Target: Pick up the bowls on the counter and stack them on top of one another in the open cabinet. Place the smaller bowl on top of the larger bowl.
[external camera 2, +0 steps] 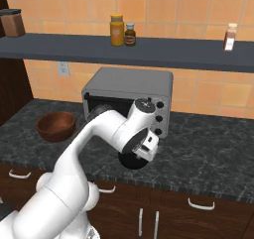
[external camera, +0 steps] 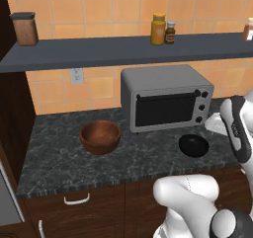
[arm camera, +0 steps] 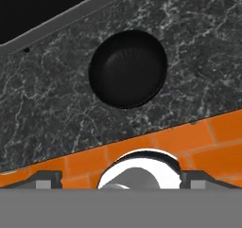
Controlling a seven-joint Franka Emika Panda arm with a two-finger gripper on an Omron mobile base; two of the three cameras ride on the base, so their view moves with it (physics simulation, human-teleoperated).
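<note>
Speckled dark stone, veined with pale grey, makes up the counter (external camera: 59, 158) I am working over, with dark brown drawer fronts and white handles below its front edge. The smaller bowl (arm camera: 127, 68) sits on that stone, right under my hand camera: a plain matte black round, shallow, with faint ridges ringing its inner wall and a smooth rim. From the left base view the same black bowl (external camera: 193, 145) lies just in front of the toaster oven (external camera: 165, 96), a boxy grey metal thing with a dark glass door and three knobs down its right side. The larger bowl (external camera: 100, 136) stands well apart to the left of the oven, reddish-brown wood, thick-rimmed, deep and rounded, upright on the counter. Above, the open cabinet (external camera: 123, 50) is a long, flat slate-grey board carrying a brown canister (external camera: 24, 28), a yellow jar (external camera: 158, 29) and a small dark bottle (external camera: 170, 33). Orange tiles cover the wall behind. My gripper hangs above the black bowl, not touching it; my fingers are spread wide open.
</note>
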